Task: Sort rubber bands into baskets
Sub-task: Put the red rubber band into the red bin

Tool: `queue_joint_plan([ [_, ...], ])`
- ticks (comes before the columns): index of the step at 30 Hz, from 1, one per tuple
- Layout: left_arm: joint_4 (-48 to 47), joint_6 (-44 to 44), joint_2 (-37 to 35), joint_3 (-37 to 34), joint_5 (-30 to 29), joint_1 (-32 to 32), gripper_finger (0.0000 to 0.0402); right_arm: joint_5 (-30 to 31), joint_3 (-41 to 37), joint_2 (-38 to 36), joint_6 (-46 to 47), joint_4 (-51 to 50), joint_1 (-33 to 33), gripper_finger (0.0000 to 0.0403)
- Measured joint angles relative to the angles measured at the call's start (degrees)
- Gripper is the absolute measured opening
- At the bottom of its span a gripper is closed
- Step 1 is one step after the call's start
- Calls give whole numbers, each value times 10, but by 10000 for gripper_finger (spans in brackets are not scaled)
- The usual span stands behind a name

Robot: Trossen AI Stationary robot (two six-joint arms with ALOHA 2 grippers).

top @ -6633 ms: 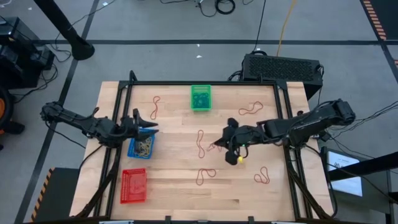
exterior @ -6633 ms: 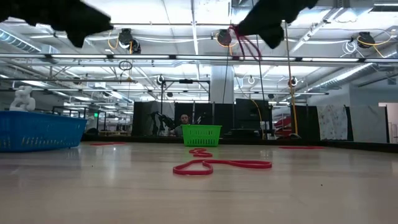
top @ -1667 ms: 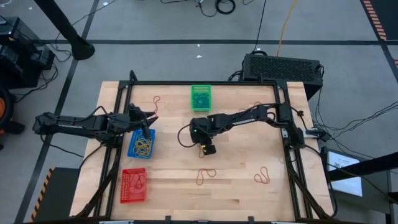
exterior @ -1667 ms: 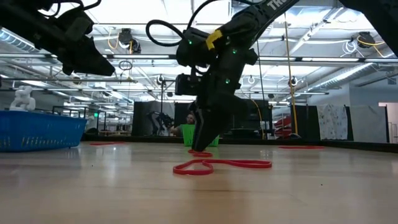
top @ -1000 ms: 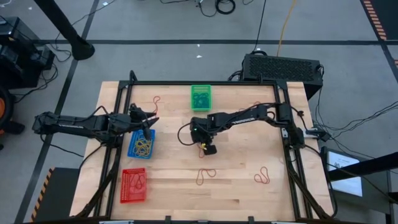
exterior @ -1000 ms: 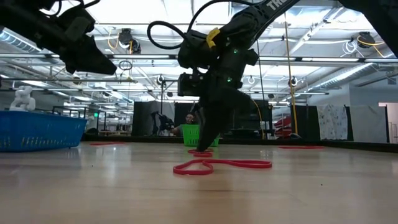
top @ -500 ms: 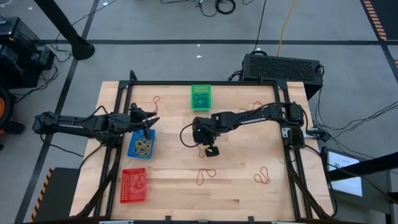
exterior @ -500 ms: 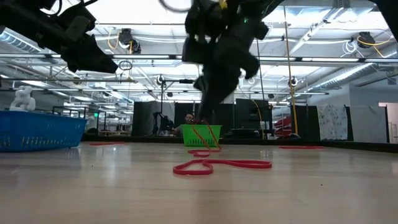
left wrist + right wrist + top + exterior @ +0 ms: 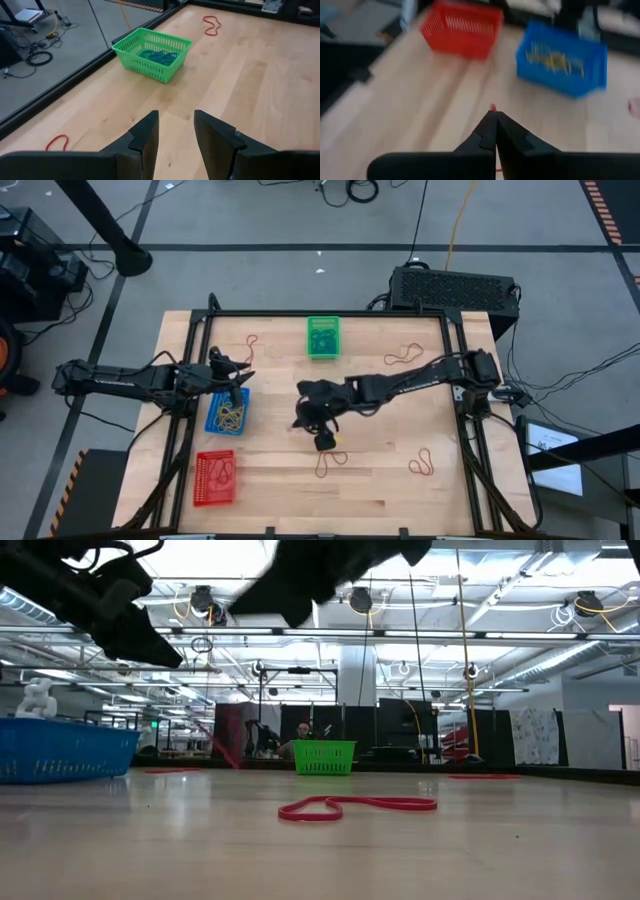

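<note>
So the right gripper (image 9: pixel 495 131) is pinched tight on a red rubber band (image 9: pixel 493 107) mid-table, facing the red basket (image 9: pixel 461 29). Left gripper (image 9: pixel 176 129) hovers part-open and empty over the blue basket (image 9: pixel 227 414).

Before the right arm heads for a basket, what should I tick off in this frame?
1. Right claw shut: ok.
2. Red rubber band in it: ok, a strand hangs from its tips.
3. Whole band off the table: cannot tell.
4. Red basket ahead of it, way free: ok.
5. Left claw off that way: ok, open by the blue basket.
</note>
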Motion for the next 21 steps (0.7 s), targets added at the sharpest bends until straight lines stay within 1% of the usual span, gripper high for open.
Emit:
queue_joint_plan([
  [8,-18,-1,0,0,-19,0,132,2,0,5,-21,186,38,0],
  [14,-37,0,0,0,-28,0,132,4,0,34,-21,314,50,0],
  [18,-47,3,0,0,-53,1,132,4,3,64,-19,401,52,0],
  [21,-48,12,0,0,-91,1,132,2,31,96,-17,427,52,0],
])
